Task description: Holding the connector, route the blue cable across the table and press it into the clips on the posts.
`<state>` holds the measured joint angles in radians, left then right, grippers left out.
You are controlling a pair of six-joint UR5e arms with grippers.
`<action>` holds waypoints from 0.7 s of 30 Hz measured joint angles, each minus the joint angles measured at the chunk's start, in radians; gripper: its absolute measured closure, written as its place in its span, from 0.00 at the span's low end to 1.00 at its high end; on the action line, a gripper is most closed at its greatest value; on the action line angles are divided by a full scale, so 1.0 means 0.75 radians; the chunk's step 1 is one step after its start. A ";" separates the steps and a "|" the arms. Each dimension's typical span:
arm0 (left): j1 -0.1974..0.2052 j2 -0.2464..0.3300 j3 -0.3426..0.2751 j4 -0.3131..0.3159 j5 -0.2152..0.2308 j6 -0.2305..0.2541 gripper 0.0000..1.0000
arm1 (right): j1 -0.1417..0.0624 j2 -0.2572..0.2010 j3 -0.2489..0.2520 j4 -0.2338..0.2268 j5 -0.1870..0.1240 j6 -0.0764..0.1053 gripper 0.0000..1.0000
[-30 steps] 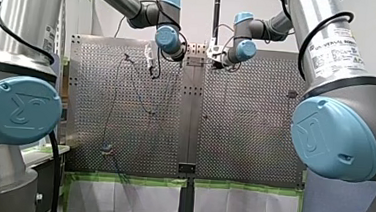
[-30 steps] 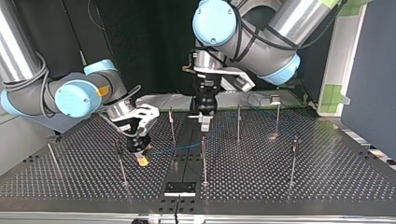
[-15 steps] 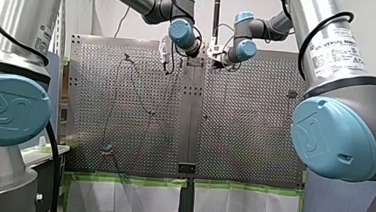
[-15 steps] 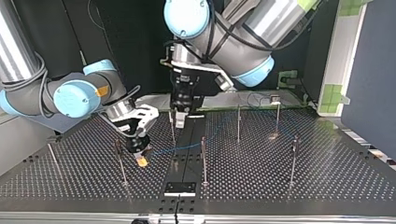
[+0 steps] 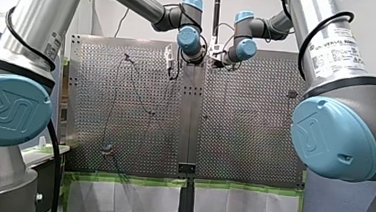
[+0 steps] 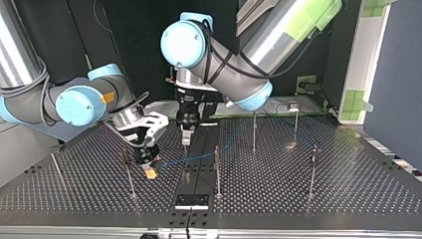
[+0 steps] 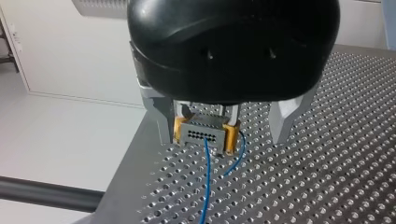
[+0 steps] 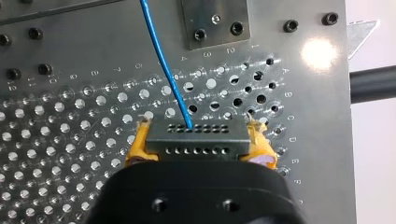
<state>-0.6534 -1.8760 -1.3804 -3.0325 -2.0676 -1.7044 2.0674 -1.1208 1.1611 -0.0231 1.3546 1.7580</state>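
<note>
The perforated table (image 6: 298, 194) looks as it did a second ago. The change is all in our left arm (image 6: 239, 74), which has swung toward nine o'clock in the top view, from over the centre strip (image 6: 196, 169) to the slim post (image 6: 185, 145) at that strip's nine-o'clock edge (in the front view the same sweep reads as toward three o'clock). Our right arm (image 6: 74, 102) has hardly stirred, low over the table at about eight o'clock of that post.

Our left gripper (image 6: 186, 133) now hangs right above the post's top. Its fingers stand apart, with no connector clamped between them. Our right gripper (image 6: 149, 169) grips the connector (image 8: 198, 140) between yellow pads (image 8: 137, 147), just above the holes.

The blue cable (image 6: 174, 161) runs from that connector toward three o'clock in the top view, low across the strip, and beyond the middle we lose it.

We judge the move to this post done. Lowering the cable into its clip remains, and the clip itself is too small for us to make out.
</note>
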 joint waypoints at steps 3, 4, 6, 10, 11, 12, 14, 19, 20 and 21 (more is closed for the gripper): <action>0.003 -0.024 0.033 0.000 0.003 0.000 0.00 | 0.000 0.000 0.000 0.000 0.000 0.000 1.00; 0.006 -0.027 0.043 0.001 0.006 0.000 0.00 | 0.000 0.000 0.000 0.000 0.000 0.000 1.00; 0.012 -0.032 0.064 0.004 0.013 0.000 0.00 | 0.000 0.000 0.000 0.000 -0.001 0.000 1.00; 0.032 -0.036 0.107 0.001 0.022 0.000 0.00 | 0.000 0.001 0.000 0.000 -0.002 0.001 1.00; 0.041 -0.037 0.119 -0.002 0.028 0.000 0.00 | 0.001 0.001 0.000 0.000 -0.002 0.001 1.00; 0.050 -0.037 0.127 -0.005 0.035 -0.001 0.00 | 0.001 0.001 0.000 0.000 -0.002 0.002 1.00; 0.067 -0.037 0.139 -0.015 0.051 -0.002 0.00 | 0.001 0.001 0.000 0.000 -0.002 0.002 1.00; 0.080 -0.037 0.145 -0.049 0.065 -0.003 0.00 | 0.002 0.001 0.001 0.000 -0.002 0.002 1.00; 0.079 -0.037 0.145 -0.058 0.069 -0.003 0.00 | 0.002 0.001 0.001 0.000 -0.002 0.002 1.00; 0.078 -0.037 0.145 -0.064 0.071 -0.003 0.00 | 0.002 0.001 0.001 0.000 -0.002 0.002 1.00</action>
<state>-0.5950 -1.9041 -1.2716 -3.0808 -2.0146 -1.7069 2.0685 -1.1198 1.1616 -0.0232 1.3531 1.7598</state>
